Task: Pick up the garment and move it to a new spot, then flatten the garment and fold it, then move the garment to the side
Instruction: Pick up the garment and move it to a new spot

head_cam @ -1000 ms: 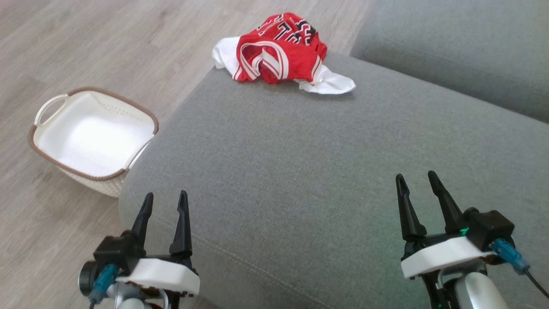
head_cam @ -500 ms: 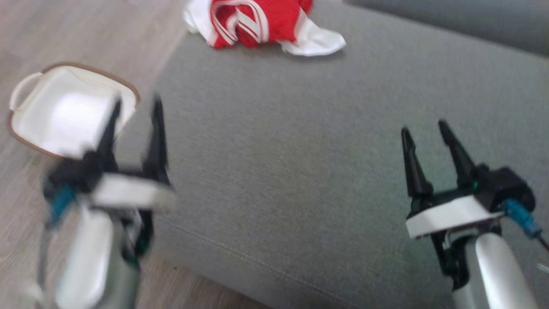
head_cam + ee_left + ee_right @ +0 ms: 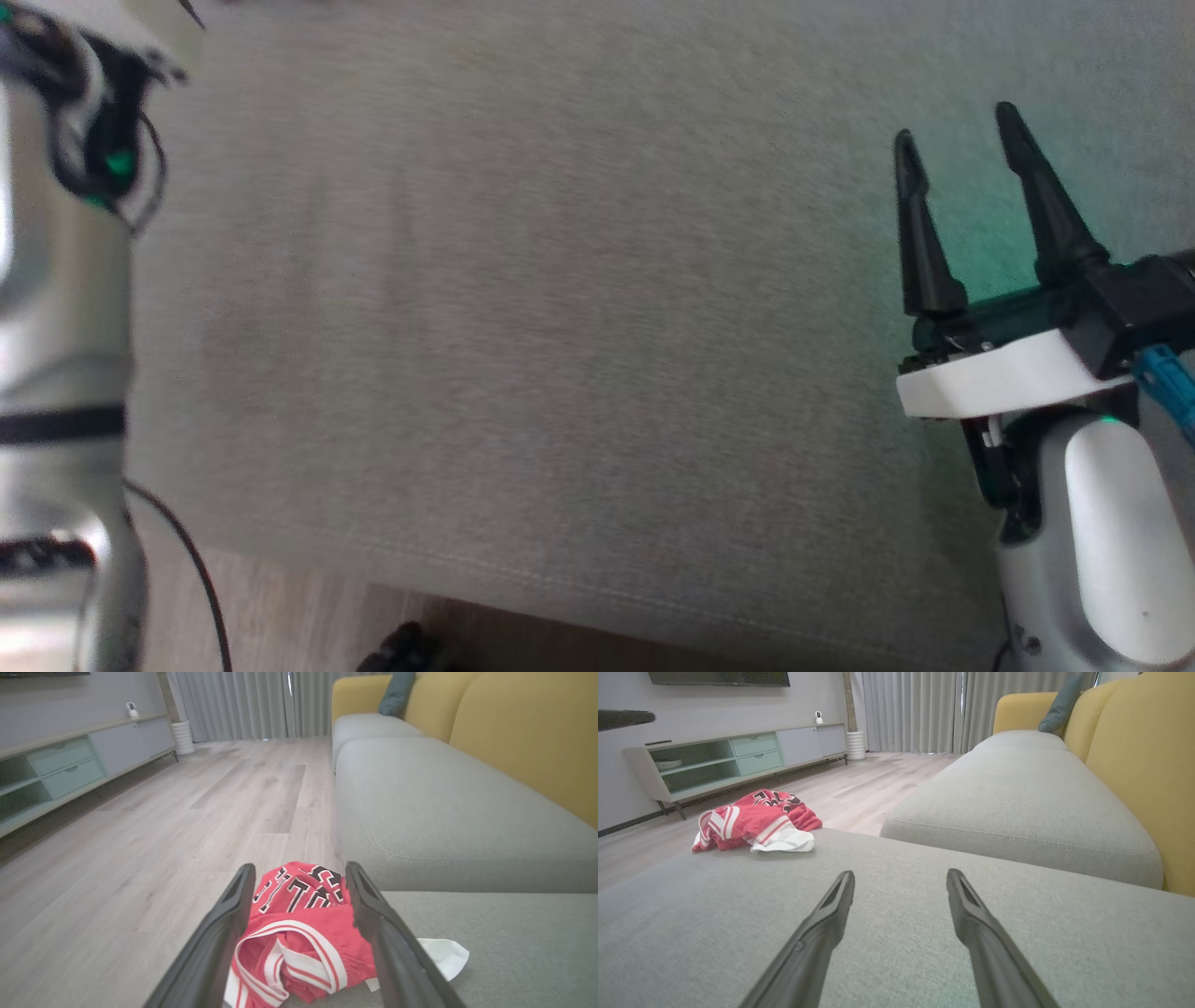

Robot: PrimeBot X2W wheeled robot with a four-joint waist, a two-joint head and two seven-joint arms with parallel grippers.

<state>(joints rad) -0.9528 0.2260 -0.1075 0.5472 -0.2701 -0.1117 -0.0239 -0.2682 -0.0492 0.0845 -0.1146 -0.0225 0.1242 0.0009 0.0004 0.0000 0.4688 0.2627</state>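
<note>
The garment (image 3: 299, 924) is a crumpled red jersey with white trim and black lettering, with a white piece under it. It lies at the far corner of the grey sofa cushion (image 3: 560, 327). My left gripper (image 3: 300, 867) is open, with its two fingers on either side of the heap; I cannot tell whether they touch it. In the head view my left forearm (image 3: 56, 327) stretches up the left edge. My right gripper (image 3: 956, 126) stands open and empty over the cushion at the right. From the right gripper (image 3: 901, 873) the garment (image 3: 752, 821) lies far ahead to the left.
A second grey cushion (image 3: 1017, 807) and the yellow sofa back (image 3: 1143, 765) lie to the right. Beyond the garment is wood floor (image 3: 140, 835), with a low pale cabinet (image 3: 738, 756) along the wall. The cushion's front edge and a dark cable (image 3: 196, 579) show at the bottom of the head view.
The head camera has tilted down, so the garment and the white basket have left its view. My left arm has reached forward to the garment. The right gripper stays open over the cushion.
</note>
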